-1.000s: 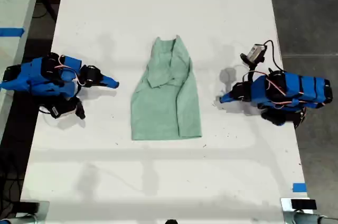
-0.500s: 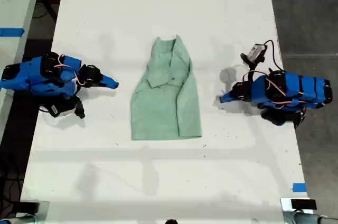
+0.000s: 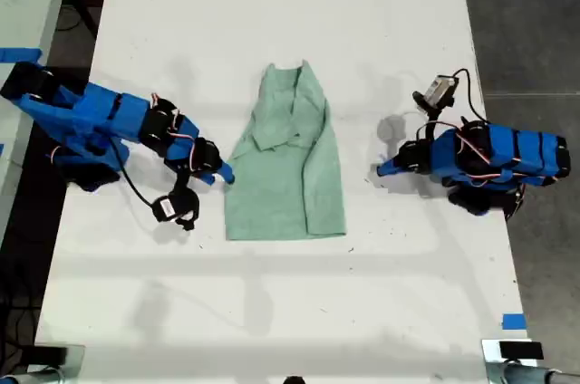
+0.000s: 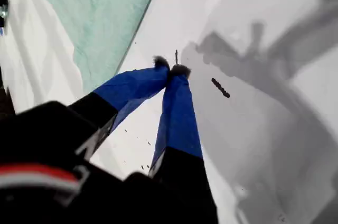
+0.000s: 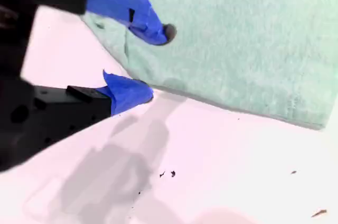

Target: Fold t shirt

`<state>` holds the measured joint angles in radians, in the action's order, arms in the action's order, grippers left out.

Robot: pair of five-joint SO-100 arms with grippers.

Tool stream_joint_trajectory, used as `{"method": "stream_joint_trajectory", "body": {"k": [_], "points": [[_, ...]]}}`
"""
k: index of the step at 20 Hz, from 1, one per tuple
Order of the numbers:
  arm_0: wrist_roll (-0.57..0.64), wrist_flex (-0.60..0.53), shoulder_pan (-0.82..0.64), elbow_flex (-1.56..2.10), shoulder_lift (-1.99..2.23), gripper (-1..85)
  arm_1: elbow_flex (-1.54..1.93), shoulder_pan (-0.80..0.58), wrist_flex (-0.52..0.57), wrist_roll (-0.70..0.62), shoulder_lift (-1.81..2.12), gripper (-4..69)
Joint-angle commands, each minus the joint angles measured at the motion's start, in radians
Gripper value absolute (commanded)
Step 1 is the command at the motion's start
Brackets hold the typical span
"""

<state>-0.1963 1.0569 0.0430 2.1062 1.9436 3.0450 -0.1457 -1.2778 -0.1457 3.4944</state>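
One t shirt [image 3: 285, 162] lies flat at the middle of the white table [image 3: 272, 312], its long axis running up and down the exterior view, the narrow end toward the top and the wide hem toward the bottom. Two blue arms flank it. My second gripper [image 3: 224, 176] sits at the shirt's edge with its jaws parted, one fingertip [image 5: 168, 33] over the cloth. My first gripper [image 3: 382, 168], well apart from the shirt, has its tips pressed together on nothing.

The t shirt [image 3: 285, 162] is pale mint green, soft and wrinkled; it lies flat in the middle of the white table, already folded narrow lengthwise (one sleeve laid across its chest); the hem end is wider.
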Motion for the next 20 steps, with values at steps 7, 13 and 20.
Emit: {"method": "stream_joint_trajectory", "body": {"k": [7, 13, 20], "points": [[-0.015, -0.032, -0.005, -0.15, -0.276, 17.3, 0.044, -0.008, -0.017, -0.003, 0.012, 1.8], [-0.018, 0.035, -0.005, -0.313, -0.474, -0.2, 0.044, -0.008, -0.017, -0.003, 0.012, 1.8], [0.014, 0.468, 0.025, -0.923, -0.517, -0.2, 0.044, -0.008, -0.017, -0.003, 0.012, 1.8]]}}
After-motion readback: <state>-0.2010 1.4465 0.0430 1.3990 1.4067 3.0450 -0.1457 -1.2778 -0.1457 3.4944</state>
